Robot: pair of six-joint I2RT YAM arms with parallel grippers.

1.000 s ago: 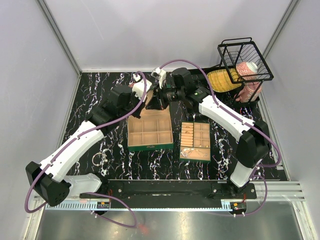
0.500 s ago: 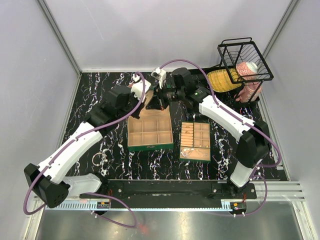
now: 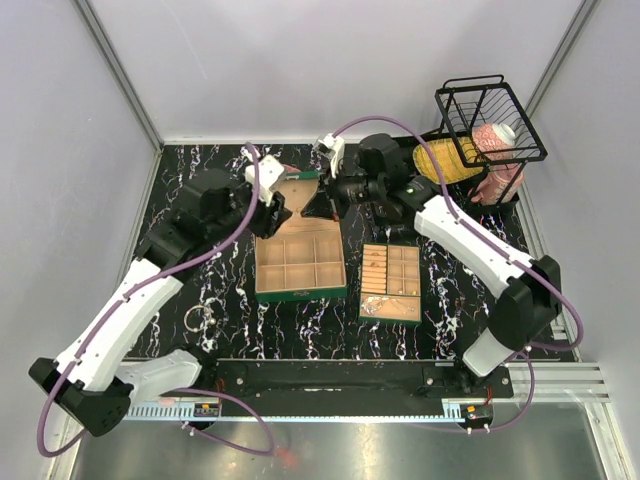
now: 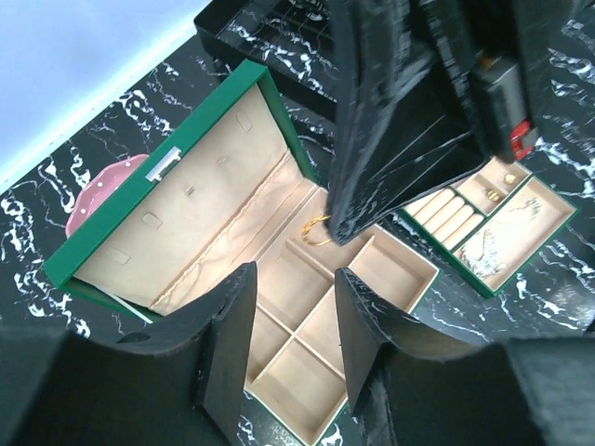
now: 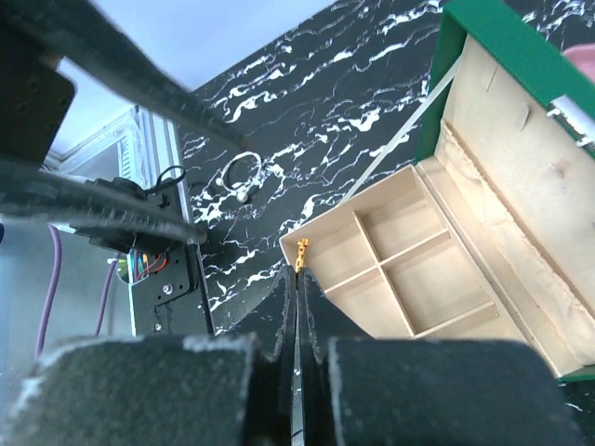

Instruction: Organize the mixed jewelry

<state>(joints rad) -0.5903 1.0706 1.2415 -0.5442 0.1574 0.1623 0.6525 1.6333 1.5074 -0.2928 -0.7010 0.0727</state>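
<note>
The green box (image 3: 300,293) stands open, its tan lid (image 3: 297,190) leaning back. My right gripper (image 3: 318,205) is shut on a thin gold chain (image 5: 300,255) and holds it above the box's far compartments. The chain also shows in the left wrist view (image 4: 319,229), dangling over a compartment. My left gripper (image 4: 293,279) is open and empty above the box's left side. A silver bangle hoop (image 3: 195,320) lies on the table left of the box. The small tan tray (image 3: 405,265) holds gold rings and silvery chain (image 4: 488,246).
A black wire basket (image 3: 488,120) with a pink-and-white object stands at the back right, a yellow object (image 3: 440,160) beside it. A pink thing (image 4: 93,200) lies behind the lid. The table is black marble with a wall behind.
The box lid is still open and shows its tan inside. My left gripper has risen a little. My right gripper has shifted slightly right with the chain.
</note>
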